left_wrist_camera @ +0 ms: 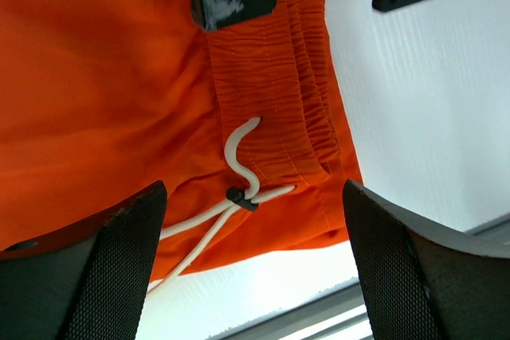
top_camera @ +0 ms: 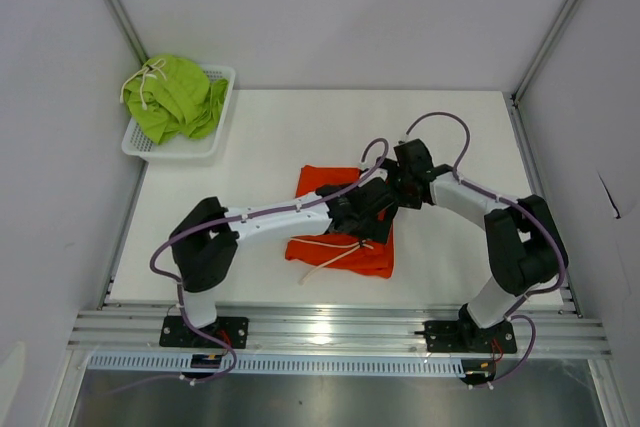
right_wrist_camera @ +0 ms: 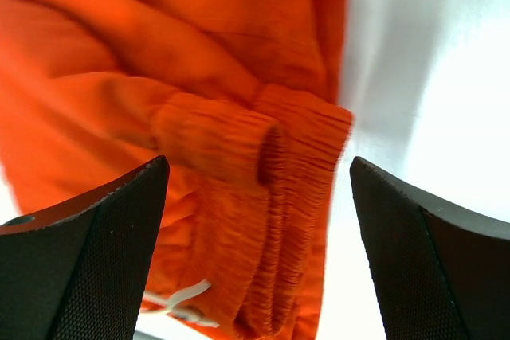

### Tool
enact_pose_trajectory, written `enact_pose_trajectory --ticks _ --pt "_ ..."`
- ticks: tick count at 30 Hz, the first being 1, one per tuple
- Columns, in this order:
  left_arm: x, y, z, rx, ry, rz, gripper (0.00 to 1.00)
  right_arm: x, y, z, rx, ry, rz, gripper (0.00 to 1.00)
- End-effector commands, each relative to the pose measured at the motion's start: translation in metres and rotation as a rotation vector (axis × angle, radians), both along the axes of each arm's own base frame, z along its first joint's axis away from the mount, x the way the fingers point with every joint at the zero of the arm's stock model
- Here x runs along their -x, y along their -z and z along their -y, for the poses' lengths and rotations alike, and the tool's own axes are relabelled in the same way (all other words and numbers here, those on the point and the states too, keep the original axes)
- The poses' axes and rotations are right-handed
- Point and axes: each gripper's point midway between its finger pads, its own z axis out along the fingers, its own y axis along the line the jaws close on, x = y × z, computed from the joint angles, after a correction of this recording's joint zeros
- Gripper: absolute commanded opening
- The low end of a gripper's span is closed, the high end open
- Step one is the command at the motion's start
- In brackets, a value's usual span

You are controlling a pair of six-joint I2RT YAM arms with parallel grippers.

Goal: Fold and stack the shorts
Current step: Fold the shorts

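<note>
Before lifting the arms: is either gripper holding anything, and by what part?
Nothing is held: left gripper and right gripper both stand open over the orange shorts.

A white table (top_camera: 260, 137) is shown. Orange shorts (top_camera: 315, 179) are laid folded directly on its surface. A white mesh basket (top_camera: 185, 147) is set well behind the shorts, to their left, at the table's corner.

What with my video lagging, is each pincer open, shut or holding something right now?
Left pincer: open, holding nothing, over the orange shorts.
Right pincer: open, holding nothing, over the same shorts.
</note>
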Motion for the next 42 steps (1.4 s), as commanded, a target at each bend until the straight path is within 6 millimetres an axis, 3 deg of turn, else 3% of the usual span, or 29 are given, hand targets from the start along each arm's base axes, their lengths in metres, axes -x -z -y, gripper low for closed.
enact_pose_trajectory --ticks 1,5,14,21,27,37,42 --pt "-0.013 -0.008 0.014 0.015 -0.016 0.062 0.91 -0.003 0.002 0.014 0.129 0.043 -0.005 0.96" --pt "-0.013 -0.006 0.022 -0.003 -0.004 0.081 0.91 -0.001 0.006 0.014 0.139 0.047 -0.022 0.97" --pt "-0.012 0.02 0.029 -0.069 0.011 0.082 0.91 -0.004 0.014 0.002 0.153 0.025 -0.032 0.95" --pt "-0.013 0.035 0.025 -0.116 -0.003 0.081 0.91 -0.009 -0.002 -0.011 0.121 0.012 0.031 0.96" --pt "-0.01 0.037 0.029 -0.105 0.013 0.091 0.91 -0.008 -0.013 -0.02 0.066 -0.004 0.054 1.0" --pt "-0.003 0.031 0.031 -0.058 0.049 0.136 0.86 -0.007 -0.005 -0.041 -0.046 -0.022 0.004 0.99" --pt "0.0 0.026 0.023 -0.031 0.036 0.146 0.86 -0.01 -0.016 -0.041 -0.132 0.005 0.023 0.98"
